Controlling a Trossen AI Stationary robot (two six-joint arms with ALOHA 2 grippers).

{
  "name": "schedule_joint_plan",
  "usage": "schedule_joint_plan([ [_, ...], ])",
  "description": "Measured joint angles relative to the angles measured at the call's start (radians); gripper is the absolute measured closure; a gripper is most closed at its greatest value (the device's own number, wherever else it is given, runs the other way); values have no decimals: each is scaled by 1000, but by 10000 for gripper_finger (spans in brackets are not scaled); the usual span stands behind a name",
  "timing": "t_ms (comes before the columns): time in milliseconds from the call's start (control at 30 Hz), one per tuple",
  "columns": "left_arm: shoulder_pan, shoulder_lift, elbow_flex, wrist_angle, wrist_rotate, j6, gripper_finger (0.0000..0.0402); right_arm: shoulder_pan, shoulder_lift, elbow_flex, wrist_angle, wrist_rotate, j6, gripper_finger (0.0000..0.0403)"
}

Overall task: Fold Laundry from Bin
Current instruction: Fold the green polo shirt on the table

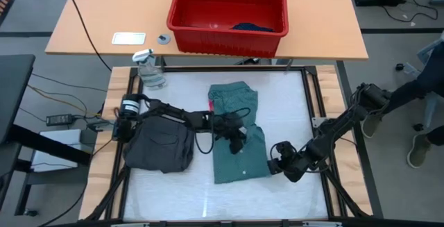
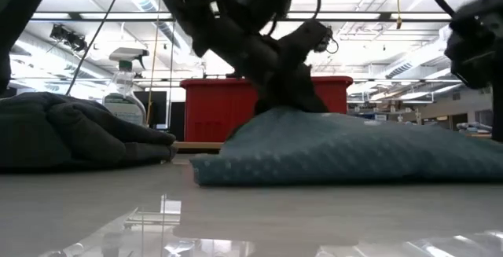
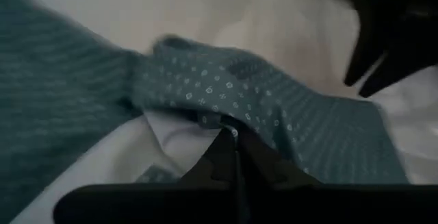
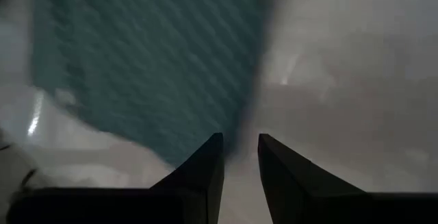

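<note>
The teal-green dotted T-shirt (image 1: 243, 163) lies partly folded in the middle of the white table. My left gripper (image 1: 236, 138) reaches in from the left over a dark grey piece (image 1: 159, 144) and is shut on the shirt near its middle. My right gripper (image 1: 279, 156) stands open at the shirt's right edge (image 4: 226, 80), with nothing between its fingers. The red bin (image 1: 229, 43) sits on the wooden table beyond the far edge, with a navy piece (image 1: 251, 27) inside it. My left gripper pinches an edge of the teal cloth (image 3: 220, 118) between its two fingertips, slanting down from the table's left. That bit of cloth is raised into a hump (image 2: 292, 114), with white table showing under it. The rest of the shirt lies flat. I cannot tell whether my right gripper touches the shirt's edge.
A spray bottle (image 1: 149, 67) stands at the table's far left corner. The dark grey piece lies bundled at the left side (image 2: 71, 131). Bare white table lies along the near edge and to the shirt's right.
</note>
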Motion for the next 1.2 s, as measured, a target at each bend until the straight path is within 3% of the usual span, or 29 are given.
schedule_joint_plan([
  [133, -19, -42, 2, -8, -80, 14, 394, 0, 28, 0, 4, 42, 36, 303],
  [400, -43, 19, 1, -30, -91, 19, 385, -25, 32, 0, 18, 279, 38, 304],
  [500, -42, 45, 0, -20, -91, 14, 384, -63, 63, 1, 14, 314, 16, 310],
  [667, -30, 57, 1, -10, -94, 13, 384, -110, 153, 1, 57, 205, -12, 342],
  [800, -15, 57, 1, -9, -114, 18, 384, -92, 181, 5, 60, 176, 93, 391],
  [900, -5, 57, 1, -7, -118, 13, 386, -74, 180, 7, 21, 123, 167, 392],
  [1200, -2, 33, 1, 20, -130, 23, 387, -56, 173, 7, -17, 73, 177, 398],
])
